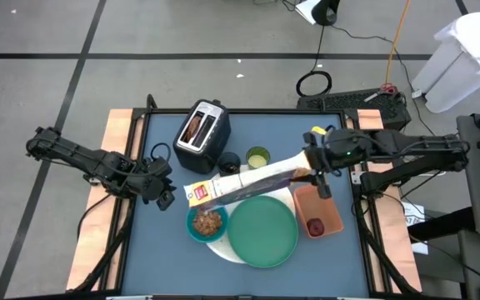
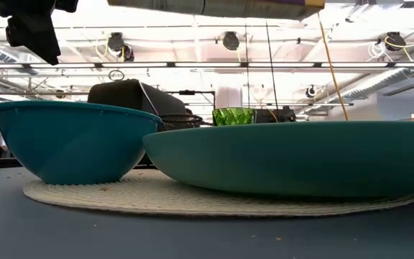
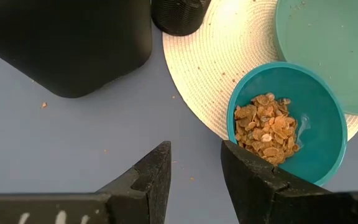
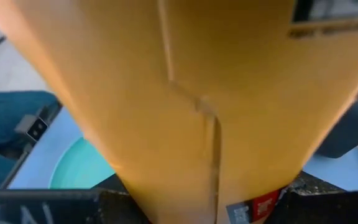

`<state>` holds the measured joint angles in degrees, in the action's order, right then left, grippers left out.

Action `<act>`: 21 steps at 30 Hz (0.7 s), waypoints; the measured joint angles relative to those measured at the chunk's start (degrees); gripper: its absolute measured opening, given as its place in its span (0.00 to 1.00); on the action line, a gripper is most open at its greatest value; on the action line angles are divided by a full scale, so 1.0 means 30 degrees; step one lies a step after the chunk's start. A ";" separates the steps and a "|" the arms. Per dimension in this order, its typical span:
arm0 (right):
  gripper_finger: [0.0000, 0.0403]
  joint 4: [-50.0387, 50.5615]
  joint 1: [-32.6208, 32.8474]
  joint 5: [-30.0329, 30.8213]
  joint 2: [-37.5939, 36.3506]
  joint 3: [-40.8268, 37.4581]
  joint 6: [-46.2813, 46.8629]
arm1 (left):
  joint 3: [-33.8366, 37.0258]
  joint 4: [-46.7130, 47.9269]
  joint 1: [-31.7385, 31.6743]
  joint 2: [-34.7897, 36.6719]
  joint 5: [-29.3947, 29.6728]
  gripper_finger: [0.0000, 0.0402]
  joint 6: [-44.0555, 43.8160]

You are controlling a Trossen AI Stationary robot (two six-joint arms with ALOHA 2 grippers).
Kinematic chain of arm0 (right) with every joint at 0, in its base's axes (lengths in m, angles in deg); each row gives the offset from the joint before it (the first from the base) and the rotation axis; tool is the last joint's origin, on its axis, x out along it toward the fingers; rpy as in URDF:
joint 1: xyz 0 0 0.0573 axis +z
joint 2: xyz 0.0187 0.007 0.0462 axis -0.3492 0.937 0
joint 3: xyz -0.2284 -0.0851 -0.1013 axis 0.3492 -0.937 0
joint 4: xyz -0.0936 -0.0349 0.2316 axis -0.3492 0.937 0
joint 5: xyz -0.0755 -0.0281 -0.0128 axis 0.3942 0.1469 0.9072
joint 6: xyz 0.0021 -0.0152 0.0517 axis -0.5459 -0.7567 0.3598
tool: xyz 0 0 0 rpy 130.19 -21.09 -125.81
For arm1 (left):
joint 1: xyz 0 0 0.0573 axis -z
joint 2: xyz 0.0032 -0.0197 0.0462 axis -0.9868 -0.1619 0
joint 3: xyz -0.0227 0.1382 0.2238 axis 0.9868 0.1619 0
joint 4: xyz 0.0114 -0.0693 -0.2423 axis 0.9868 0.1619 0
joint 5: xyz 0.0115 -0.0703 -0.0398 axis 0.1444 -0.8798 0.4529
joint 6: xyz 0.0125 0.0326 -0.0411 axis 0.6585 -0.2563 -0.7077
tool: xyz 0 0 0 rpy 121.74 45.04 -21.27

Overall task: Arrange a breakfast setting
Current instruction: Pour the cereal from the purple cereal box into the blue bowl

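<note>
From above, the right gripper (image 1: 313,171) is clamping a long cereal box (image 1: 248,183), tipping it over the teal bowl (image 1: 207,222), which is sitting on the white woven placemat beside the green plate (image 1: 262,231). The toaster (image 1: 202,135), black cup (image 1: 230,162), yellow-green cup (image 1: 257,157) and orange tray (image 1: 318,211) with a red fruit (image 1: 316,226) are crowding around. Down low, bowl and green plate are blocking most of the table. The left gripper (image 3: 194,168) is hovering near the bowl, fingers parted, gripping nothing. In the right wrist view the box is filling nearly everything.
</note>
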<state>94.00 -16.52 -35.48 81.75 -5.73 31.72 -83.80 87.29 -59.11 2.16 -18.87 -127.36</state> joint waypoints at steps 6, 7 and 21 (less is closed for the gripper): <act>0.41 0.0000 0.0000 -0.0001 -0.0970 0.0000 0.0301 | 0.0000 0.0000 -0.0003 0.0001 0.0000 0.36 0.0004; 0.41 0.0000 0.0000 -0.0005 -0.1123 0.0000 0.0301 | 0.0000 0.0000 -0.0001 0.0002 0.0000 0.36 0.0007; 0.41 -0.1554 0.0000 -0.0015 -0.2777 -0.1496 0.0316 | 0.0000 -0.0007 0.0003 -0.0005 0.0000 0.36 0.0000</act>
<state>89.34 -16.52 -35.52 73.42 -10.22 32.67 -83.80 87.27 -59.10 2.14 -18.87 -127.36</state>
